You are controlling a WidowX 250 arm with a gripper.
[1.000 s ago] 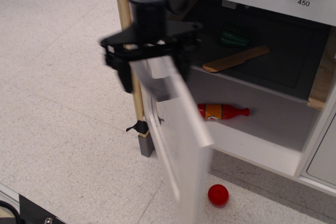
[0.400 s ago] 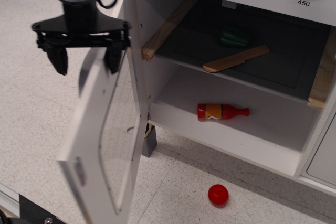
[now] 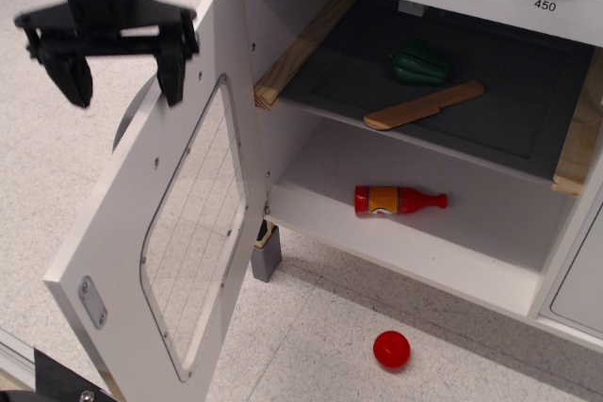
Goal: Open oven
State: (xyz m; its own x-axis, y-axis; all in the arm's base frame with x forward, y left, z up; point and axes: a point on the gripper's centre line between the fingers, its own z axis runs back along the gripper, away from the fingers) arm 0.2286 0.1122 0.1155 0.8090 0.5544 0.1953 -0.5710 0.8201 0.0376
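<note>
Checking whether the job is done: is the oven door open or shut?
Open. The oven door is swung wide to the left on its hinges, baring the grey inside with the red bottle and wooden stick. The gripper hangs open beside it.

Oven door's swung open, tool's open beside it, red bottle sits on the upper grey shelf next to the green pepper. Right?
Not quite. In the observation.image view the red bottle lies on the lower white shelf; the green pepper and a wooden knife are on the upper grey one. The oven door is open, and the tool is open beside it.

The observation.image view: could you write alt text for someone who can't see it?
A white toy oven stands with its windowed door swung wide open to the left, a black robot gripper open beside the door's top edge. Inside lie a green vegetable, wooden stick and red bottle; a red ball sits on the floor.
</note>
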